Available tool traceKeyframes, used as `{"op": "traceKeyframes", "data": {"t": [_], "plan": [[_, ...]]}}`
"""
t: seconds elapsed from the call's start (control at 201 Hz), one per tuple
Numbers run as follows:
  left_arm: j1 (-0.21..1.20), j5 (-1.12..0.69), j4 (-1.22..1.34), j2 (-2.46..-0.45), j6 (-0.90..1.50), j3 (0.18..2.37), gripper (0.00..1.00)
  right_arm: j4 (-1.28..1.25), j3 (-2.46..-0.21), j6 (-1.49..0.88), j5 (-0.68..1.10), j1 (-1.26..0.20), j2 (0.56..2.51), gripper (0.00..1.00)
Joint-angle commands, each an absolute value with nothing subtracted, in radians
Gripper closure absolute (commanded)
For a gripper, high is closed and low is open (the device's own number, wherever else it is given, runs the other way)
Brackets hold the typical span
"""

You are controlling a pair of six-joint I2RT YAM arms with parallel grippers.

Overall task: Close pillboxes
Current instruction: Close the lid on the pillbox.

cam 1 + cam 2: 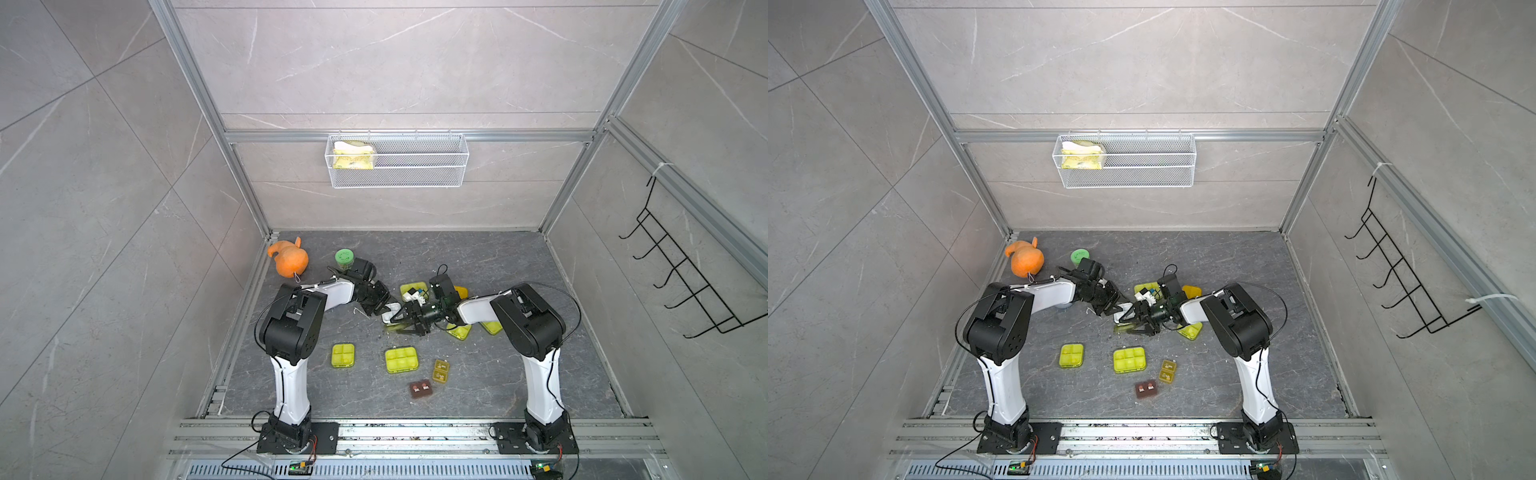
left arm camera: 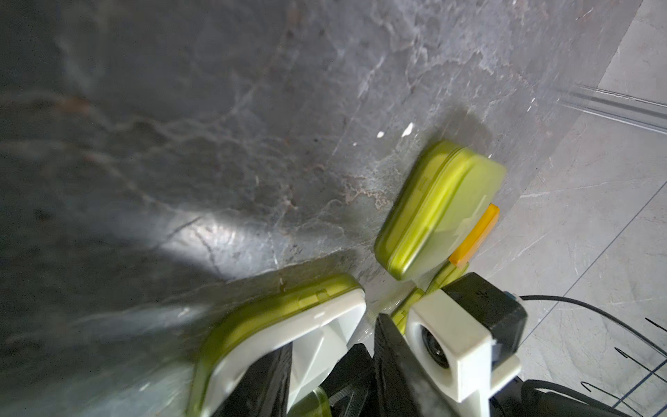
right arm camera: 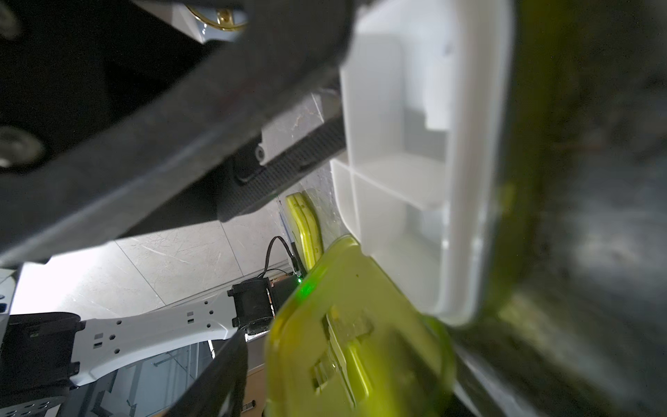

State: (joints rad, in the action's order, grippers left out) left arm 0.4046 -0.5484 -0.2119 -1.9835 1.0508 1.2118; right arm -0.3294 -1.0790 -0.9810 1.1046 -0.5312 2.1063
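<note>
At the middle of the grey marbled floor, the left gripper is pinching the open pillbox by its glossy white divided tray. The right gripper is standing wide-jawed beside the rounded translucent yellow-green lid, contact unclear.

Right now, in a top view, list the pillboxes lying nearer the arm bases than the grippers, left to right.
square four-compartment pillbox → six-compartment pillbox → tiny brown pillbox → tiny amber pillbox
</note>
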Motion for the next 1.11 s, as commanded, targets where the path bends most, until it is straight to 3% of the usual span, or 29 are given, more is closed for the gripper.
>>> {"op": "traceKeyframes", "data": {"t": [0.0, 0.338, 0.587, 1.1], "plan": [[0.41, -0.534, -0.286, -1.965, 1.017, 1.229, 0.58, -0.293, -1.119, -0.987, 1.104, -0.537, 2.111, 0.37], [0.422, -0.541, -0.339, -1.917, 0.988, 1.259, 0.51, -0.198, -1.165, -0.934, 1.096, -0.538, 2.109, 0.36], [0.421, -0.549, -0.379, -1.868, 0.966, 1.255, 0.38, -0.152, -1.2, -0.91, 1.091, -0.538, 2.108, 0.36], [0.42, -0.536, -0.443, -1.805, 0.939, 1.268, 0.32, -0.094, -1.256, -0.886, 1.1, -0.539, 2.108, 0.35]]}}
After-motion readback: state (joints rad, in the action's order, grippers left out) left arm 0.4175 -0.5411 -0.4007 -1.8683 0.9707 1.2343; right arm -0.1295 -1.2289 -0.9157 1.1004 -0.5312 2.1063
